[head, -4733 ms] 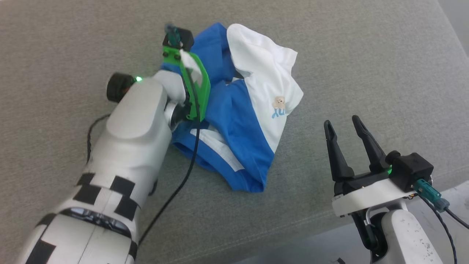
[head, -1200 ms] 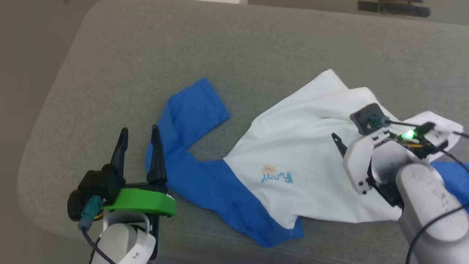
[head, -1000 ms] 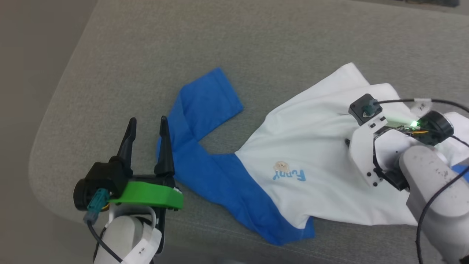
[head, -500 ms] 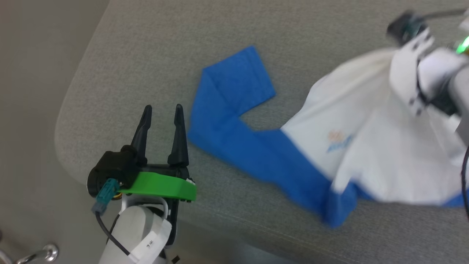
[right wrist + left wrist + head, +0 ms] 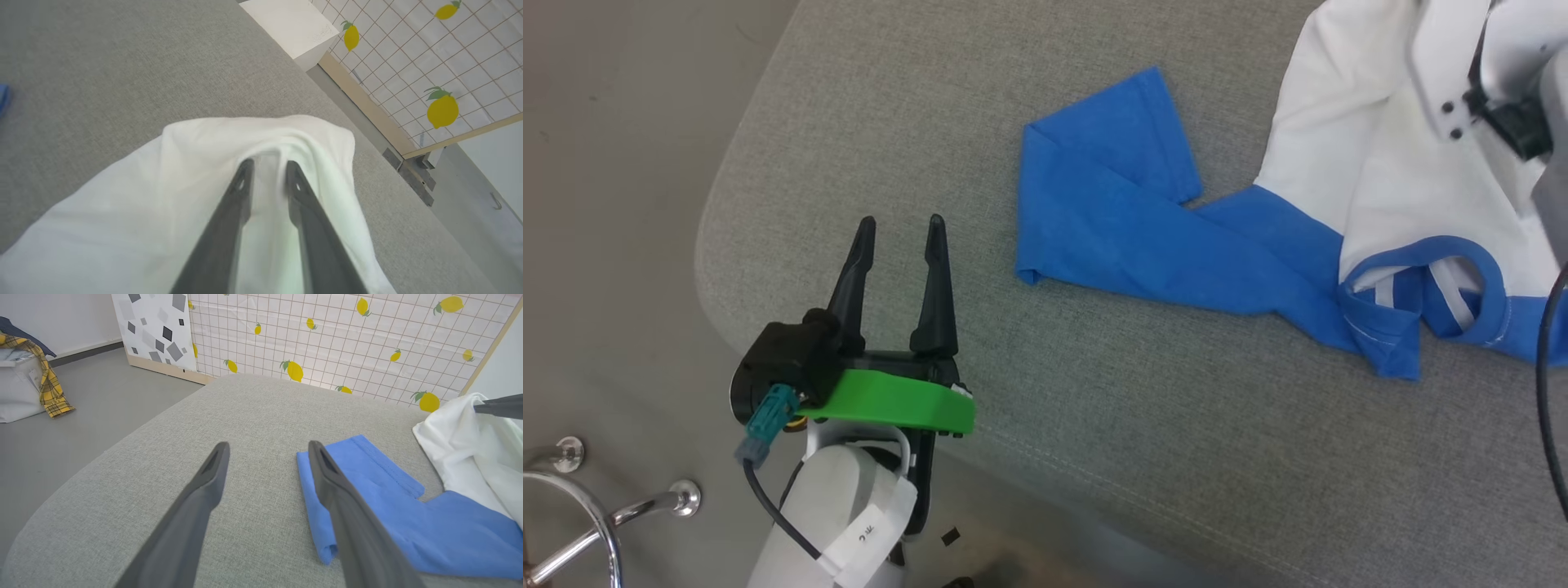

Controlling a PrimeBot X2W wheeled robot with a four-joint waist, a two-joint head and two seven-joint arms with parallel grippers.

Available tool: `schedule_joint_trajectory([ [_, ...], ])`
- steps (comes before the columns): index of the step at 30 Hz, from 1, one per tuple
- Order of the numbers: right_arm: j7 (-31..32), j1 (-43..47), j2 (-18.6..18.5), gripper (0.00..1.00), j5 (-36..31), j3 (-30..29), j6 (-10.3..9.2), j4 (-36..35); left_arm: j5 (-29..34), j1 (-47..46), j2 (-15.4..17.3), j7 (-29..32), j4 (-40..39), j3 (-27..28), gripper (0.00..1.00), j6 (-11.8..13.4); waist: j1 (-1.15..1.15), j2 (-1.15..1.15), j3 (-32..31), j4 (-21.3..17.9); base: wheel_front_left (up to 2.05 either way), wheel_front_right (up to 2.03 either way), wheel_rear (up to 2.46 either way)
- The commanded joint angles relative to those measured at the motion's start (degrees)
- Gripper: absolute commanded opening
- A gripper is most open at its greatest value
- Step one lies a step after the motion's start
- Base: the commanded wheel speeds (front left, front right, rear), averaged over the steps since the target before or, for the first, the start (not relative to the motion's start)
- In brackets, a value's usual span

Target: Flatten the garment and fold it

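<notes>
Left hand [image 5: 900,222] open; garment [image 5: 1111,229] rumpled

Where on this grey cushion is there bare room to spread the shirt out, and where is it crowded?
Bare cushion lies between the left gripper and the blue sleeve, along the near edge below the garment, and on the far side beyond the sleeve. It is crowded at the right, where the garment bunches around the right gripper.

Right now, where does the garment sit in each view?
Head view: the garment is upper right, one sleeve reaching toward centre.
Left wrist view: right side, blue sleeve lying flat.
Right wrist view: white cloth, centre and bottom.
Shared landmark: the grey cushion underneath.
</notes>
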Motion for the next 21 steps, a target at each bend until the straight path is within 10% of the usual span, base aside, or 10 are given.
schedule_joint_trajectory([
  [1, -1.7, 2.1, 0.4, 1.00, 1.3, -0.7, -0.12, 0.5, 0.3, -0.4, -0.1, -0.2, 0.0, 0.4, 1.00, 0.2, -0.01, 0.00, -1.1, -1.2, 0.00, 0.00, 0.00],
  [12, -18.1, 22.4, 3.9, 1.00, 7.4, -14.6, -0.12, -7.4, 4.6, 3.5, -0.1, -0.2, 2.2, 4.2, 1.00, -2.0, -0.01, 0.00, -10.6, -10.3, 0.00, 0.00, 0.00],
  [21, -20.9, 49.0, 13.1, 1.00, 1.2, -28.4, -0.12, -29.3, 7.0, 6.2, -0.1, -0.2, 5.3, 4.0, 1.00, -4.4, -0.01, 0.00, -16.3, -17.5, 0.00, 0.00, 0.00],
])
